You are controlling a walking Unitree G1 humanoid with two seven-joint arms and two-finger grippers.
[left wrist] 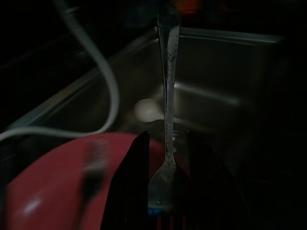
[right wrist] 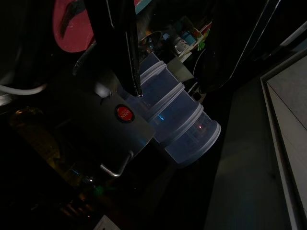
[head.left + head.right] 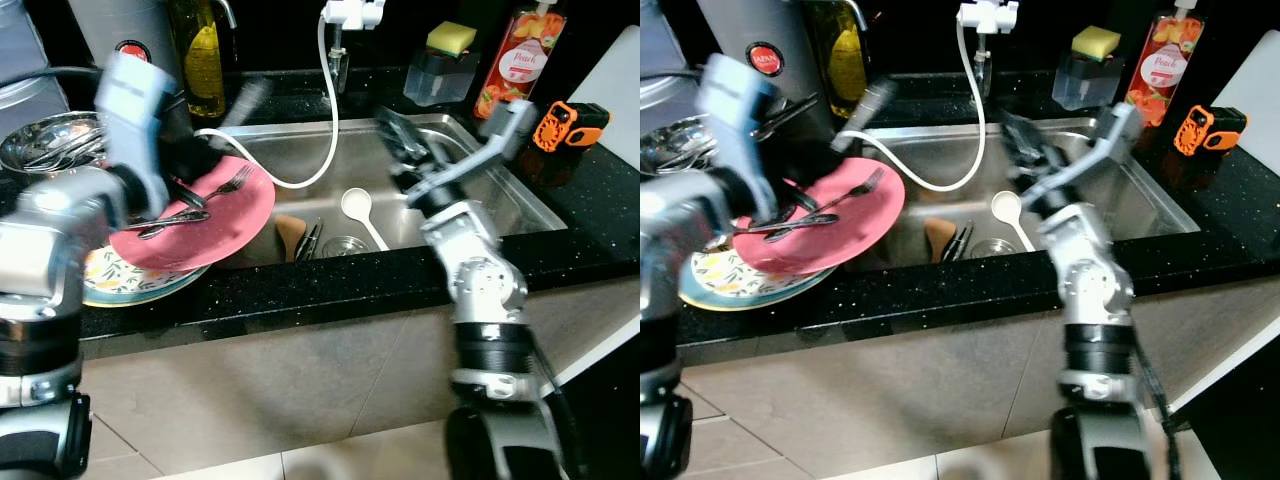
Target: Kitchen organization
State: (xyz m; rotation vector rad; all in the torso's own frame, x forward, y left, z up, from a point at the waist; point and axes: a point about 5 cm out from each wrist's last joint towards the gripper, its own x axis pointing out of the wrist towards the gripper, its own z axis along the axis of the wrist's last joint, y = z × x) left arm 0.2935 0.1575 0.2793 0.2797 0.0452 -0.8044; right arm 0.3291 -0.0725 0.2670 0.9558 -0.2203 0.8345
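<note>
Clearly, the piece of cutlery (image 1: 168,96) sat pinched between the left gripper's (image 1: 165,158) two black fingers, its long handle pointing away from the wrist toward the sink (image 3: 500,190) (its working end was hidden at the fingers, so I could not tell fork from spoon). From the head views, that gripper hovered over the pink plate (image 3: 225,225), beside the sink's left rim, blurred. On the plate lay a fork (image 3: 228,184) and another utensil (image 3: 170,221), and the plate rested on a patterned plate (image 3: 120,280) on the black counter (image 3: 330,285). Behind them stood a metal bowl (image 3: 45,140) with more cutlery in it, a yellow oil bottle (image 3: 203,60) and a grey appliance with a red badge (image 3: 765,57).

In the basin lay a white spoon (image 3: 358,210), a glass (image 3: 343,246) and a brown item (image 3: 290,232); a white hose (image 3: 325,120) ran down from the faucet (image 3: 350,15). The right gripper (image 3: 400,140) hung above the basin's middle, its fingers spread apart with nothing between them. Along the back edge stood a sponge holder (image 3: 440,70) with a yellow sponge (image 3: 451,37), a peach soap bottle (image 3: 518,60) and an orange-and-black gadget (image 3: 570,125).
</note>
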